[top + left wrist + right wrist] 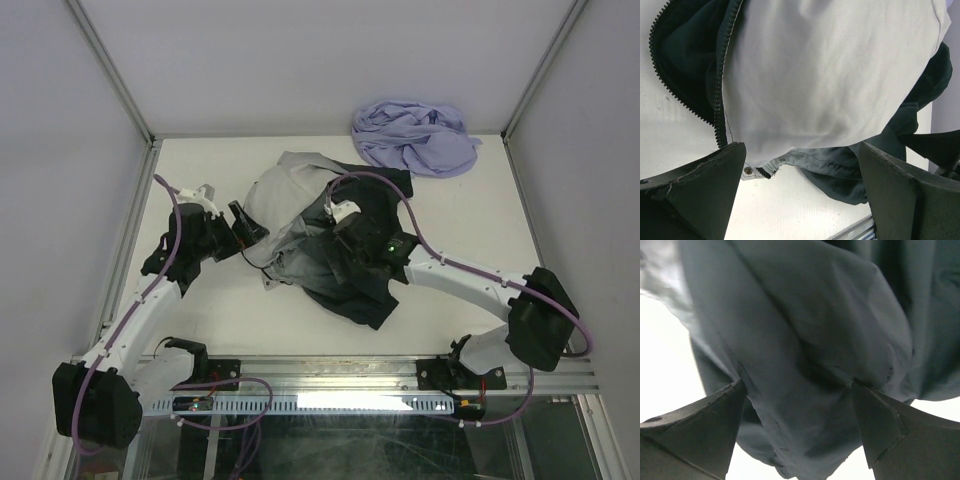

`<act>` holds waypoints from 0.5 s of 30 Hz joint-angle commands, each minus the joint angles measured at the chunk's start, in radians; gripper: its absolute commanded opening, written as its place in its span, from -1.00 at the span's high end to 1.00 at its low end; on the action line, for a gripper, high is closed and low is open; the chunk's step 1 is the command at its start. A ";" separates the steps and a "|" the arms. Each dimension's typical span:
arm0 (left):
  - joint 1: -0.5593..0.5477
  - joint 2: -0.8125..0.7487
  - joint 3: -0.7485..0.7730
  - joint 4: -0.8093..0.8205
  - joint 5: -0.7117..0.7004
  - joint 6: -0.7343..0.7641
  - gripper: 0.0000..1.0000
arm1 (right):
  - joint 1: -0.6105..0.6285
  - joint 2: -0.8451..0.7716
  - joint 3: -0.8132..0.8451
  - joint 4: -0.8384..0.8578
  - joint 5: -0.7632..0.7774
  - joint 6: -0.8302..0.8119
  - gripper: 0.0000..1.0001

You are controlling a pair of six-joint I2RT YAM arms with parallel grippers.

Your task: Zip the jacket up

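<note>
- Jacket point(320, 240) lies crumpled mid-bench point(480, 200), unzipped. The light grey side is toward the left arm, the dark side under the right arm.
- Left fingers point(695, 195) are spread wide and hold nothing. The grey hem sits just ahead, between them.
- Zipper point(720, 100) teeth run parted along the dark lining, on the left in the left wrist view.
- Right fingers point(700, 430) are spread wide over the dark fabric. A fold bunches between them and meets both tips, not clamped.
- Purple cloth point(415, 135) is heaped at the far right corner, apart from the jacket.
</note>
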 commanded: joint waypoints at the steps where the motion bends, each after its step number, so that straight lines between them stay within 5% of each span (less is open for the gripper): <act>1: -0.008 0.015 0.034 0.070 0.008 -0.025 -0.98 | -0.005 0.021 -0.010 0.072 0.229 -0.022 -0.74; 4: -0.009 0.027 0.045 0.077 0.009 -0.023 -0.98 | -0.038 0.042 0.003 0.082 0.319 -0.052 -0.55; 8: -0.008 0.029 0.067 0.077 0.006 -0.004 -0.98 | -0.130 0.002 0.037 0.100 0.326 -0.069 0.45; 11: -0.008 0.029 0.088 0.074 0.004 0.014 -0.98 | -0.215 -0.048 0.075 0.128 0.281 -0.090 0.96; 15: -0.008 0.034 0.137 0.050 -0.018 0.058 -0.98 | -0.331 -0.092 0.172 0.139 0.196 -0.099 1.00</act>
